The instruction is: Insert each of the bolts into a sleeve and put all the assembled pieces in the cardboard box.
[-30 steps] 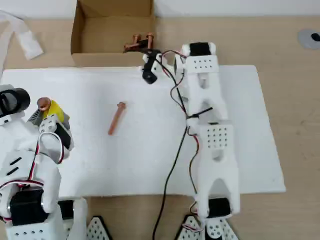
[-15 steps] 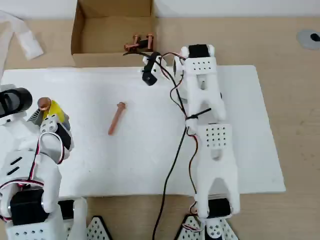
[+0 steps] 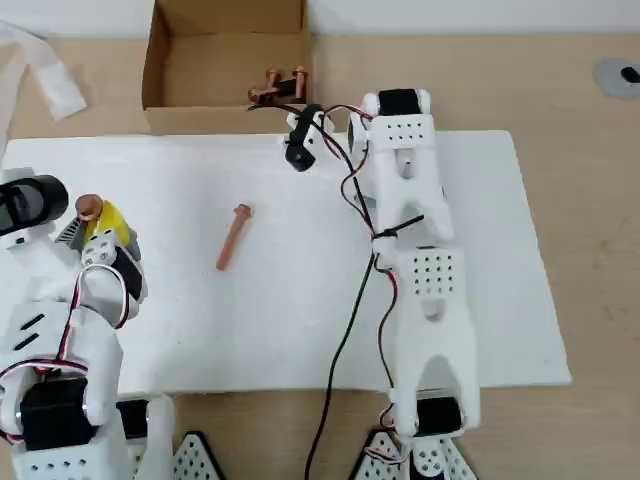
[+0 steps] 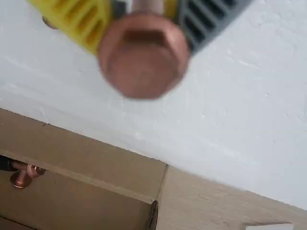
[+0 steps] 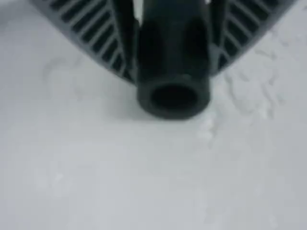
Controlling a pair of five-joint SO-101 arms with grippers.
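The left hand (image 3: 92, 226) is closed on a copper bolt (image 3: 88, 207), head up, at the 9 o'clock edge of the white sheet (image 3: 200, 320). In the left wrist view the bolt's hexagonal head (image 4: 144, 55) sits between a yellow finger (image 4: 76, 19) and a grey finger (image 4: 211, 19). The right hand (image 3: 305, 135) grips a black sleeve (image 3: 298, 155) near the sheet's 12 o'clock edge. In the right wrist view the sleeve's open end (image 5: 173, 96) faces the camera, with ribbed grey fingers (image 5: 96, 33) on either side and white sheet beneath it.

The wooden table (image 3: 590, 200) carries everything. The white sheet covers most of its middle. The right arm (image 3: 425, 270) stretches over the sheet from 6 o'clock toward 12 o'clock. The left arm (image 3: 60, 360) stands at the 7 o'clock corner.

The cardboard box (image 3: 155, 75) lies just beyond the sheet at about 11 o'clock, open side up. Three copper pieces (image 3: 280, 85) lie in its 5 o'clock corner, just beside the right hand. The left wrist view shows two of them (image 4: 21, 175) inside the box wall (image 4: 96, 158).

A second bolt (image 3: 233, 237) lies flat on the sheet, between the two hands and apart from both, its head toward 12 o'clock.
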